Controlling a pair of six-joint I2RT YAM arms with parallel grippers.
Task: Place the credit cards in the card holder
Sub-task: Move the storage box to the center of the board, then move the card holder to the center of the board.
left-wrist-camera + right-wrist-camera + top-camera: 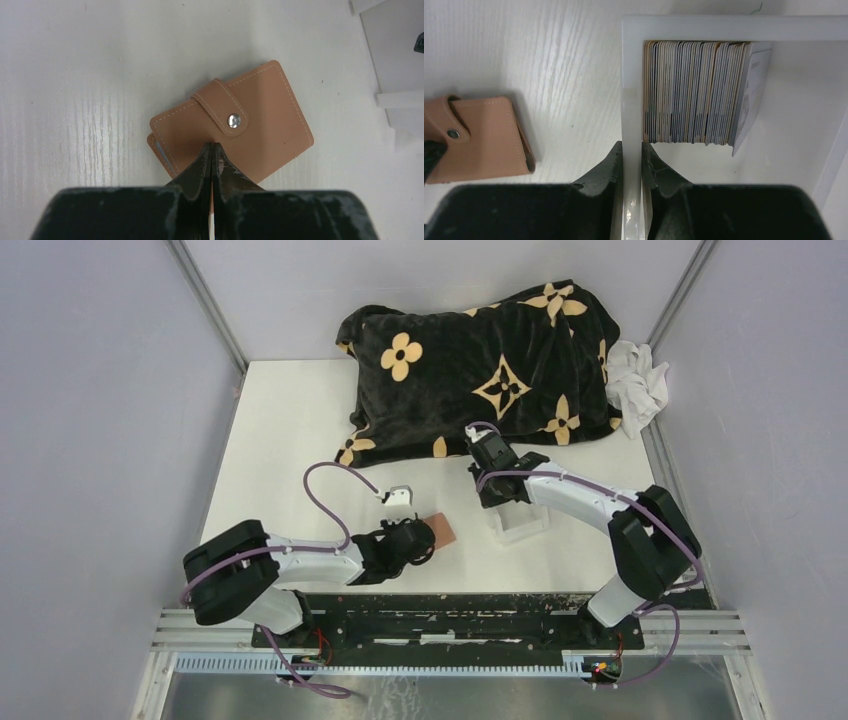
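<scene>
Stitched tan leather card holder (pixel 272 112) flat on woodgrain table (pixel 75 100), left fingers (pixel 202 167) together atop it, right fingers (pixel 610 167) seemingly clamping white plastic tray (pixel 631 90) wall beside upright credit cards (pixel 689 90)

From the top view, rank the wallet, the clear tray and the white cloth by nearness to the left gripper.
1. Wallet: at the left gripper tips.
2. Tray: to its right.
3. White cloth: far right corner.
</scene>
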